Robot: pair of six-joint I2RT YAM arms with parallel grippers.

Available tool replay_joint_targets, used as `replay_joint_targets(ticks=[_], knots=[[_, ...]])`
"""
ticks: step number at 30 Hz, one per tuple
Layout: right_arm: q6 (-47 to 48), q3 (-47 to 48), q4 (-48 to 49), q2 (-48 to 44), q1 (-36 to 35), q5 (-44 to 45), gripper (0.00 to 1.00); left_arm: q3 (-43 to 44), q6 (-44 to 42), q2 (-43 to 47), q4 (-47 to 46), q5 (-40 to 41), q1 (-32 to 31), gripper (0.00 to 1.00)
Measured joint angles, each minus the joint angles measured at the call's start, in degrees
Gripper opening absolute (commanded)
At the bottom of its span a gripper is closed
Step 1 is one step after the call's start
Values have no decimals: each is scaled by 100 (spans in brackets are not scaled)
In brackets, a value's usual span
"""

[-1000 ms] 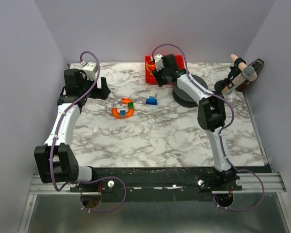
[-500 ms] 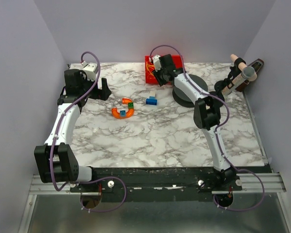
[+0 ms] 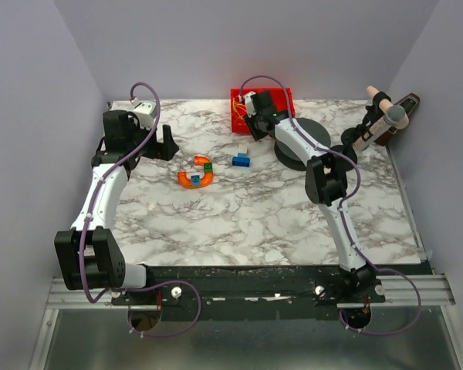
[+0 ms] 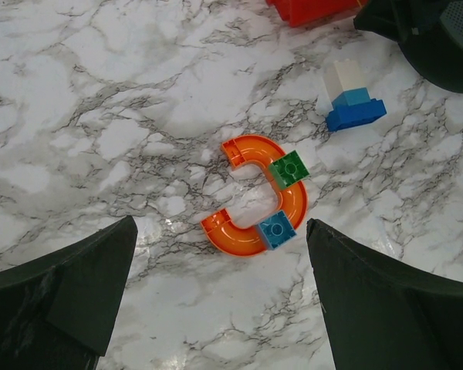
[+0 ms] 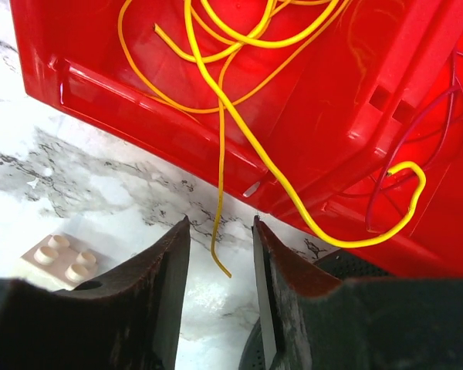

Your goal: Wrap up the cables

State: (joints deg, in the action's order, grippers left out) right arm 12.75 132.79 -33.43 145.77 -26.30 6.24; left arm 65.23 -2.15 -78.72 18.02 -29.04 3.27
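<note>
While the right gripper hovers at the rim of the red tray, its jaws stand partly closed with a gap. One loose end of the cables hangs between the fingers and appears to touch neither. Remaining yellow loops lie in the tray just ahead of it. Meanwhile the left gripper is spread wide over the desk — orange curved block off to the right, ahead of its fingers.

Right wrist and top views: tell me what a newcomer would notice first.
The red bin at the marble table's far edge, holding looping yellow cables, grabs the eye. One strand trails over its wall and ends between the right gripper's parted jaws. Mid-table lies an orange curved track.
</note>
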Motion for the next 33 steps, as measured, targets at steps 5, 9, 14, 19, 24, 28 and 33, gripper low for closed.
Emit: replay_joint_targets(ticks=[5,9,14,19,24,28,33], knots=[[-101,0,-39,0,0,-9,12,2,0,0,11,-9,0,99],[-153,2,-83,0,0,-9,22,2,-2,2,13,-9,0,99],[-162,59,-212,2,0,-26,1,2,-42,22,31,-7,0,99],[-70,114,-267,4,0,-164,1,2,-70,52,52,-7,0,99],[70,-120,-181,-107,0,-374,1,90,-151,52,144,-7,0,99],[140,-1274,0,-962,0,-721,1,205,-264,105,192,-13,0,99],[168,-1775,382,-2577,0,-1290,1,354,-391,236,374,-59,-2,99]])
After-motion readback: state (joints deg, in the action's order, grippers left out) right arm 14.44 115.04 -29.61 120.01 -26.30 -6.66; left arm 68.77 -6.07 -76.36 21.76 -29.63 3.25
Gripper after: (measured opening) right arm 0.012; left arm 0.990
